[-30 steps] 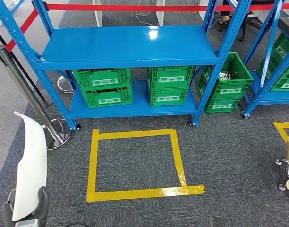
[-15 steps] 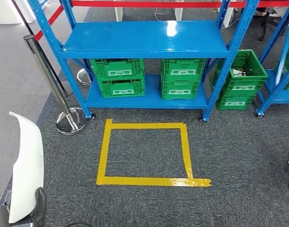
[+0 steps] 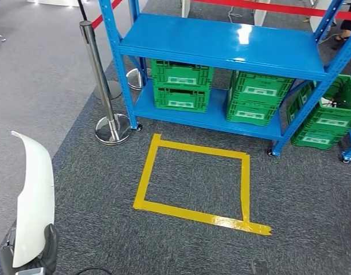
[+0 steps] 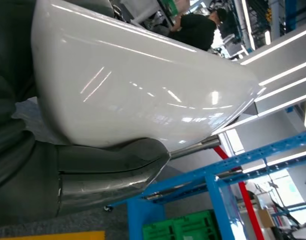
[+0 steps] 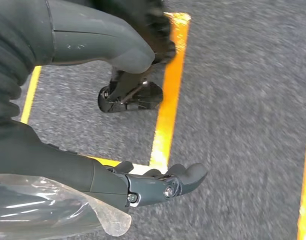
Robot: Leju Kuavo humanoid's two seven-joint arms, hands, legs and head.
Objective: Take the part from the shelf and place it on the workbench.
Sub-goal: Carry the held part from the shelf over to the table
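My left hand (image 3: 33, 260) grips the white part (image 3: 34, 200) at lower left, my right hand (image 5: 106, 115) hangs open-fingered, and green crates (image 3: 181, 86) sit stacked upper centre.

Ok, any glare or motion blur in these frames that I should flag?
Head view: sharp, with ceiling-light glare on the blue shelf top and the yellow tape. Left wrist view: streaky reflections across the white part and a blown-out bright background. Right wrist view: carpet and tape smeared by motion blur, right robot hand fairly crisp.

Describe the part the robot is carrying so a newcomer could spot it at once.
Start at the blue shelf, then look to the near left corner of the head view. There the left hand holds a long white panel upright. It is the one glossy, curved white thing among green crates.
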